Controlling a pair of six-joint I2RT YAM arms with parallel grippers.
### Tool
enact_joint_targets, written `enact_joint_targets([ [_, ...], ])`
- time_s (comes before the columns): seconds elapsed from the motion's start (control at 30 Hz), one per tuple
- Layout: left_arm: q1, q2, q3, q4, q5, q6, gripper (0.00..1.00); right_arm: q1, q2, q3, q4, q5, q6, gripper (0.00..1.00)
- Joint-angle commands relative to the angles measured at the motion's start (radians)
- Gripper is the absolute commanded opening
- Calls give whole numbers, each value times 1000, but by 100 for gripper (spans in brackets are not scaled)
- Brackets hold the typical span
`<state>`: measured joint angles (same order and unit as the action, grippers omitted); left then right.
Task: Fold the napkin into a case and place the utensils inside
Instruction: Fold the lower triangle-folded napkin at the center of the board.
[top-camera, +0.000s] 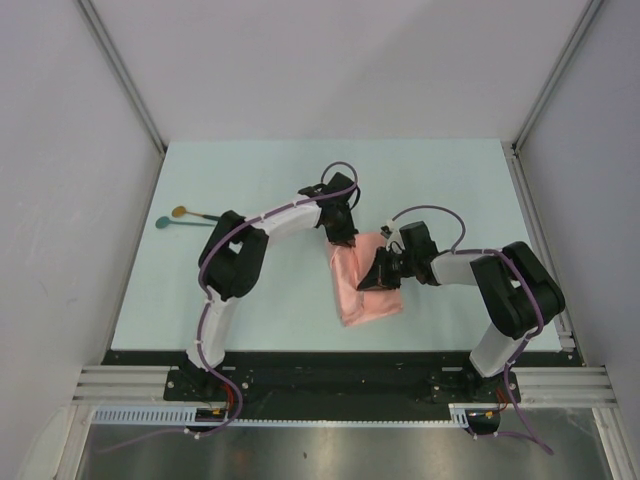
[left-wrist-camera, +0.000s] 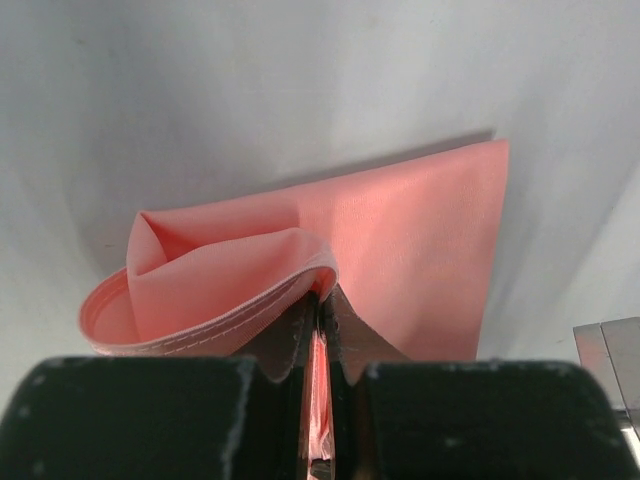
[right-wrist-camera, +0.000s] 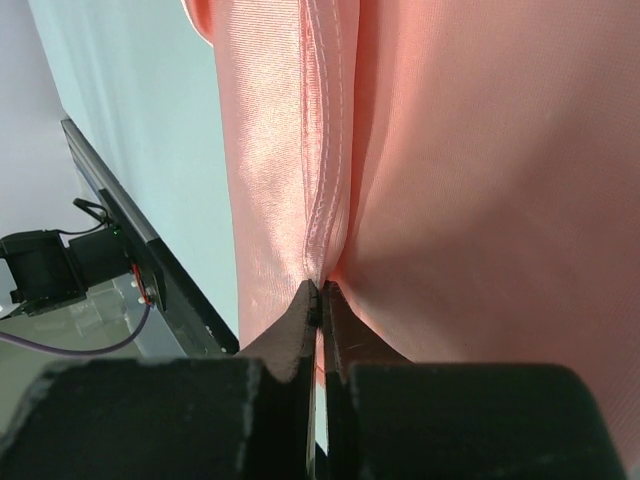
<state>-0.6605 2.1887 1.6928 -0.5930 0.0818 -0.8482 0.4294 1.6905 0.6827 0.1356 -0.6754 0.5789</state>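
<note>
The soft salmon-pink cloth napkin (top-camera: 362, 298) runs 12 to 6 o'clock; the left gripper (top-camera: 343, 237) pinches its 12 o'clock end, the right gripper (top-camera: 384, 272) pinches a folded-over hem near its middle.

Place: robot lab test cell
Walls: plain white panels (top-camera: 330, 60) around the pale surface (top-camera: 450, 180)
Frame: aluminium rails (top-camera: 130, 383) well nearward of the left fingers (top-camera: 342, 232)

One napkin (top-camera: 365, 295), two spoons (top-camera: 180, 211), two arms (top-camera: 232, 262).
</note>
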Motion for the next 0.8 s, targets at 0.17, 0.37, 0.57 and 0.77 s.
enact_joint_targets([
  [0.17, -1, 16, 50, 68, 4, -22, 9, -3, -6, 11, -79, -3, -62, 0],
  [0.37, -2, 23, 47, 81, 12, -22, 8, -3, -86, 61, -237, 72, -138, 16],
  [0.57, -2, 29, 48, 87, 21, -22, 7, 3, -173, 120, -384, 169, -194, 33],
  [0.77, -1, 31, 47, 87, 26, -15, 7, 34, -164, 172, -429, 220, -217, 39],
])
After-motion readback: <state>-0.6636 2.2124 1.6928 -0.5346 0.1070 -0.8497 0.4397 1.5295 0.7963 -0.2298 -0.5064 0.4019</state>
